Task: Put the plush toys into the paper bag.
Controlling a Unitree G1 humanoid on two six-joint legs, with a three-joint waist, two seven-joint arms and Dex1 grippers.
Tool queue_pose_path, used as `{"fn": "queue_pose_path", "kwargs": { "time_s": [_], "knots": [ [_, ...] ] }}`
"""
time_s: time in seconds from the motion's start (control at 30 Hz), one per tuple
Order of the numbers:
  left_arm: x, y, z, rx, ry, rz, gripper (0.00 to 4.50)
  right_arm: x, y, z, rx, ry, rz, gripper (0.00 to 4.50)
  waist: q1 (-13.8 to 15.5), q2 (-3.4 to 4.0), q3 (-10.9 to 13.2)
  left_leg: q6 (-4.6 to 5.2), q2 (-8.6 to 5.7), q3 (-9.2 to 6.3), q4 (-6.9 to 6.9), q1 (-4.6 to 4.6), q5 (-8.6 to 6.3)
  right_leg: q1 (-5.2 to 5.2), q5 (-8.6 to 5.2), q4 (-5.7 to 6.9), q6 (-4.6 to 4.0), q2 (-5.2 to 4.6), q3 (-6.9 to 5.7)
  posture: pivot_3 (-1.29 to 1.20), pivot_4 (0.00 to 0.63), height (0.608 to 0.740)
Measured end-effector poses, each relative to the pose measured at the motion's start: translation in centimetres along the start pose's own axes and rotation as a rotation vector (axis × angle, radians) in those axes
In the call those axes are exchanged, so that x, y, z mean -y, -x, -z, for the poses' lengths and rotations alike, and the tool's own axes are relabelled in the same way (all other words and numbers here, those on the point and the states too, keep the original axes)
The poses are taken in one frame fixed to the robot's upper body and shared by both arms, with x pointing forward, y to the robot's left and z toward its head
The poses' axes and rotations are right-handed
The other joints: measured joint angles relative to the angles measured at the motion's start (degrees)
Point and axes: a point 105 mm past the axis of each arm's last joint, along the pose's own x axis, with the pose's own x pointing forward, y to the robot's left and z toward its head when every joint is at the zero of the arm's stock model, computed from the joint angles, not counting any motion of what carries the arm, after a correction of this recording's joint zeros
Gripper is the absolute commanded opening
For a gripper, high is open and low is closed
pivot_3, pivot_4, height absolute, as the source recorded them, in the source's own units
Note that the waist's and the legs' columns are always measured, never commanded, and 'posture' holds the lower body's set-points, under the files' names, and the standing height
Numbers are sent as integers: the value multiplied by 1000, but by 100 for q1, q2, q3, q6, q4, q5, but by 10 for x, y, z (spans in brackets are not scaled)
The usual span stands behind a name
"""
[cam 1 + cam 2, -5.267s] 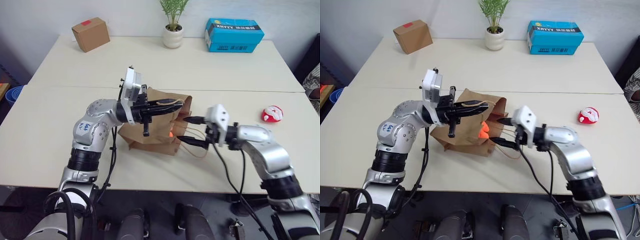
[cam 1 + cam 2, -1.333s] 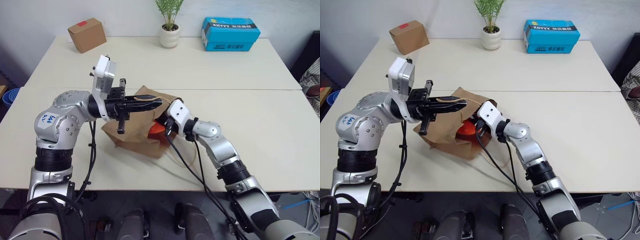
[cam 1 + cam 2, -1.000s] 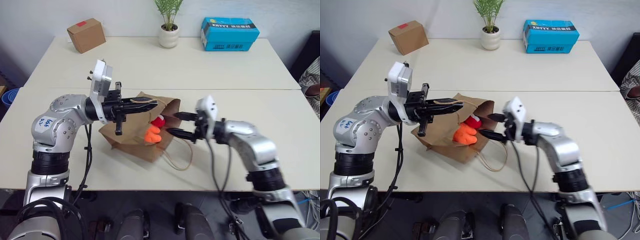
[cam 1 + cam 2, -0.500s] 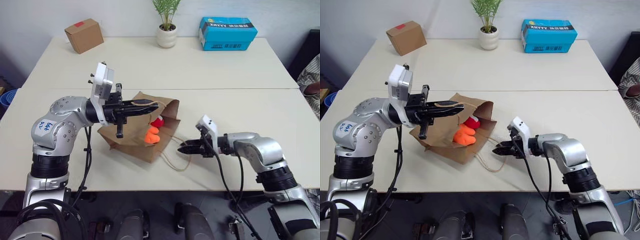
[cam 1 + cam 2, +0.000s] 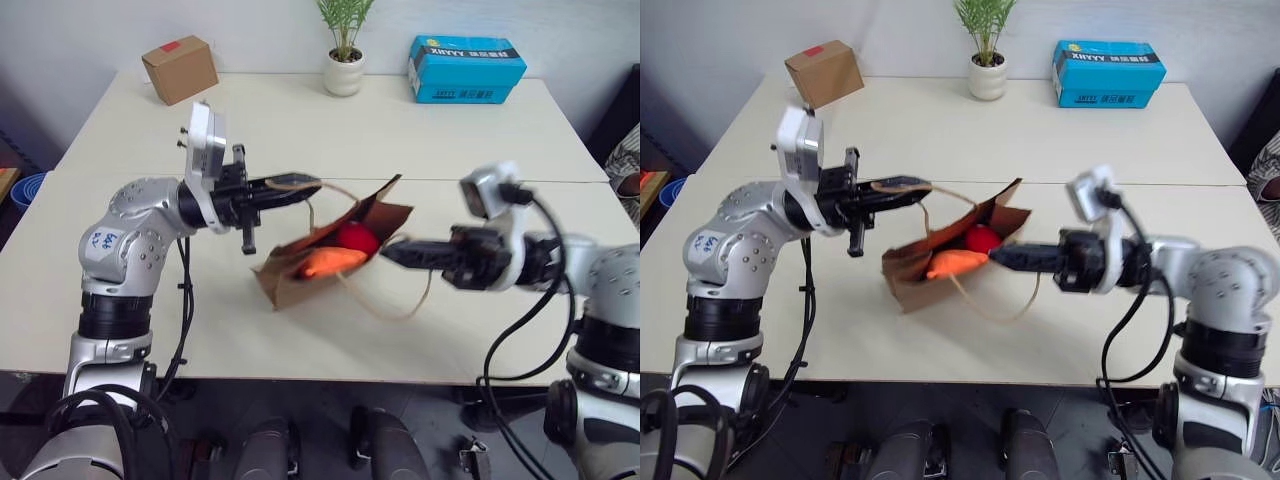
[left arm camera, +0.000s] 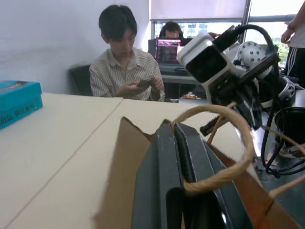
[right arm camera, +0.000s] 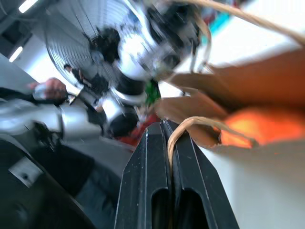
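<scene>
Left eye view: we see our left gripper (image 5: pixel 300 186) with its jaws pressed together on one cord handle (image 5: pixel 318 190) of the paper bag (image 5: pixel 300 280), which hangs just below and beyond the fingertips, mouth tipped open toward our right side. Inside that mouth, below the left jaws, lie the orange plush toy (image 5: pixel 330 262) and, touching it on the far side, the red plush toy (image 5: pixel 355 238). Across the bag's opening, our right gripper (image 5: pixel 400 250) points back toward the left one, its jaws shut tight on the other cord handle (image 7: pixel 190 126), whose loop droops under the fingertips. The bag's lower edge rests on the table (image 5: pixel 150 290). Bare tabletop spreads on every side of both grippers; a cardboard box (image 5: pixel 181 68), a potted plant (image 5: pixel 345 50) and a blue box (image 5: pixel 466 70) stand well apart along the far edge.
</scene>
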Motion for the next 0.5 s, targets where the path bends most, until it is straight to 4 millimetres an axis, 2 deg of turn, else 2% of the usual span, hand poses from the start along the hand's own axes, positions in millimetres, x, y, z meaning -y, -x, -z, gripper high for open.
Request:
{"fn": "queue_pose_path", "kwargs": {
  "time_s": [0.1,0.2,0.23,0.3,0.37,0.5],
  "knots": [
    [-10,-1,4,3,-9,-26,0,1,1,-11,35,17,40,12,-11,0,0,0,0,10,-4,-2,0,-5,0,-3,0,4,2,0,150,740],
    [-15,-1,14,-27,-7,-34,0,16,0,-6,53,12,134,12,-3,-1,-1,0,-1,15,-4,-7,0,-9,0,-3,0,11,1,0,150,740],
    [-14,-2,18,-38,-1,-28,201,23,1,0,58,-1,165,2,-2,-2,-1,0,-1,14,-3,-9,0,-9,0,-4,0,12,0,0,150,740],
    [-11,-4,21,-49,5,-5,654,34,1,15,58,-38,202,414,12,-2,-1,8,-11,13,-2,-26,4,-24,2,0,4,17,-1,0,150,740],
    [-11,-4,21,-53,13,-1,1249,32,2,24,25,-27,199,960,14,-2,-1,21,-21,15,10,-79,13,-77,8,13,14,11,3,0,150,740],
    [-10,2,22,-83,40,-8,2576,13,10,15,8,85,179,2464,9,-2,-1,24,-23,14,13,-80,15,-74,10,10,19,12,-11,0,150,740]
  ]
}}
